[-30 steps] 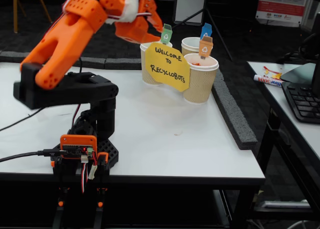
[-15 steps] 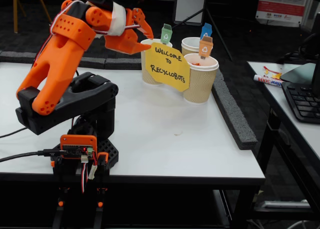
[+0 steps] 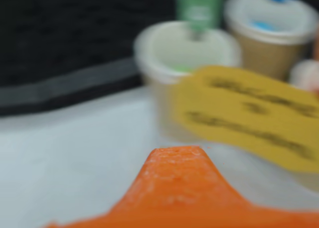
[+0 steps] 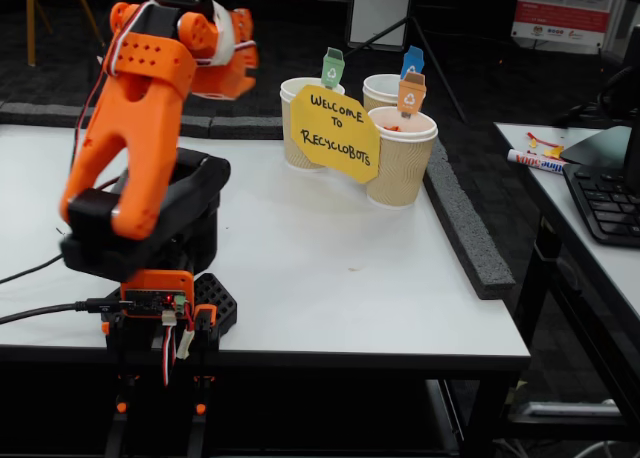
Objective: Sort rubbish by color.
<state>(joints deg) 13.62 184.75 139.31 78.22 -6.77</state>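
Wrist view, blurred, shows pale green paper [image 3: 182, 68] inside the left cup [image 3: 164, 54] and light blue paper [image 3: 261, 25] in the right cup [image 3: 269, 49], both near the desk's [image 4: 330, 278] far edge; gripper [image 4: 232, 78] raised, whether open I cannot tell

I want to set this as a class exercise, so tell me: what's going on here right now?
An orange arm on a white table is folded back near its base, away from three paper cups that carry a yellow sign. Its gripper holds nothing that can be seen. The wrist view hints at green in the green-tagged cup and blue in the blue-tagged cup; no loose wads lie on the table.
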